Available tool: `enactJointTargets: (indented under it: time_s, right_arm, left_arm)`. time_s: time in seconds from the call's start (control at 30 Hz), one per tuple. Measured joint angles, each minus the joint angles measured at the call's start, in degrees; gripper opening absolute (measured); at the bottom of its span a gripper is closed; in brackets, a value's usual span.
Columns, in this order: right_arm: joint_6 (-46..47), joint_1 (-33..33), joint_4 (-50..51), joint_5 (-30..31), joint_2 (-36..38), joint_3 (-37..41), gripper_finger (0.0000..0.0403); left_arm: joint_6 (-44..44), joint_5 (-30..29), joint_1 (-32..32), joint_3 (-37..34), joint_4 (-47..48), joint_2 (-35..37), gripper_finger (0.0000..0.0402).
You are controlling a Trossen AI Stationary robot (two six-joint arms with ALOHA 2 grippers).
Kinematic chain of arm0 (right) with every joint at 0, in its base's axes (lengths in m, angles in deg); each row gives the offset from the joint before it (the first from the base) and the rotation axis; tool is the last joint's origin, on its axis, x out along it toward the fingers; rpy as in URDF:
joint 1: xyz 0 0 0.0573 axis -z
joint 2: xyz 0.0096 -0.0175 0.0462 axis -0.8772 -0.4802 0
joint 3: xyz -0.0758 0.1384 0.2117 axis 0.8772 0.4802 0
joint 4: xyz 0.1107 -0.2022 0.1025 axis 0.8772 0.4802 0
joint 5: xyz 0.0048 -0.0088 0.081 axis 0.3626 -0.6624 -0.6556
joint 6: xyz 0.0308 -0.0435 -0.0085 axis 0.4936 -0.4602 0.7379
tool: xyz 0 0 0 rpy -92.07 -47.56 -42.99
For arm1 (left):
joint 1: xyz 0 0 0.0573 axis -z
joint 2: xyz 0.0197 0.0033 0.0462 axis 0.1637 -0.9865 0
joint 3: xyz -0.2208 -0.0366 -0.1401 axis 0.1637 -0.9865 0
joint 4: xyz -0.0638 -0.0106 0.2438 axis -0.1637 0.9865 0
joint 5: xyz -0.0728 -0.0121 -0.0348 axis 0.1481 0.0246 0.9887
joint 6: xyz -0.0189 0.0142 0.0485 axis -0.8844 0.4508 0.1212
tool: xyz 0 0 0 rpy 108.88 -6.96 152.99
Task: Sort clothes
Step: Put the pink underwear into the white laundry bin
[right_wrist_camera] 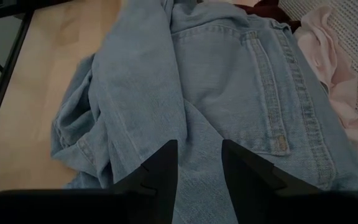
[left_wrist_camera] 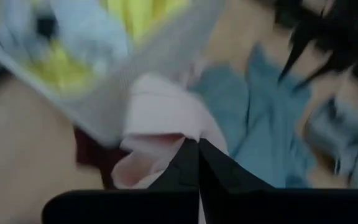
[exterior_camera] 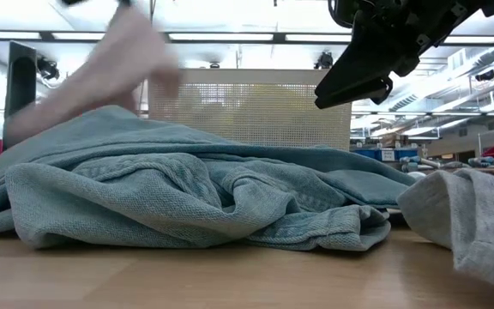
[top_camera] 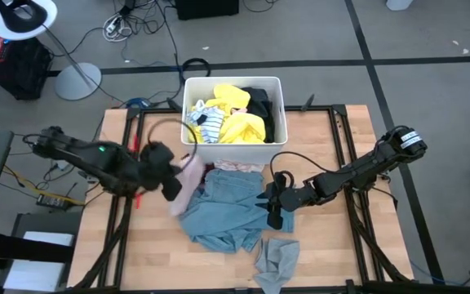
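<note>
**A:** Where's the pink piece?

**B:** The pale pink garment is pinched in the left gripper, at about 7 o'clock off the white bin, just outside its near left corner. Fingers are clenched tight on the cloth, tips together in the left wrist view. The fabric is lifted; in the low view it hangs blurred above the table.

**A:** Denim?

**B:** The light blue denim garment lies crumpled flat on the wooden table, at 6 o'clock from the bin, mid-table. The pink piece overlaps its left upper edge. A maroon garment peeks out between the denim and the bin wall.

**A:** Right side?

**B:** The right gripper hovers over the denim's right edge, at 3 o'clock from the pile's centre. Jaws are parted with nothing between them; the right wrist view shows both fingers above the denim seam, clear of it.

**A:** Anything else on the table?

**B:** A grey garment at 5 o'clock from the denim, near the front edge, just touching the denim's corner.

**A:** Bin contents?

**B:** Yellow garments in the middle, a striped piece at the left, a black garment at the right.
</note>
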Motion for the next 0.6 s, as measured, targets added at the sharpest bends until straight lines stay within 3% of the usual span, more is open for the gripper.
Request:
enactJointTargets:
  time_s: [0.13, 0.27, 0.43, 0.6]
  right_arm:
    - [0.0, 0.0, -0.1, 0.0, 0.0, 0.0, 0.0126]
    - [0.0, 0.0, -0.1, 0.0, 0.0, 0.0, 0.0126]
    - [0.0, 0.0, 0.1, 0.0, 0.0, 0.0, 0.0126]
    - [0.0, 0.0, 0.4, 0.0, 0.0, 0.0, 0.0126]
  left_arm:
    - [9.5, -5.8, -3.5, 8.8, -1.2, -0.9, 0.0000]
    - [21.3, -6.1, -11.9, 15.5, -7.0, -2.8, 0.0000]
    - [34.1, 2.3, -24.4, 21.5, -17.1, -6.4, 0.0000]
    - [39.0, 12.3, -34.7, 26.0, -20.4, -11.2, 0.0000]
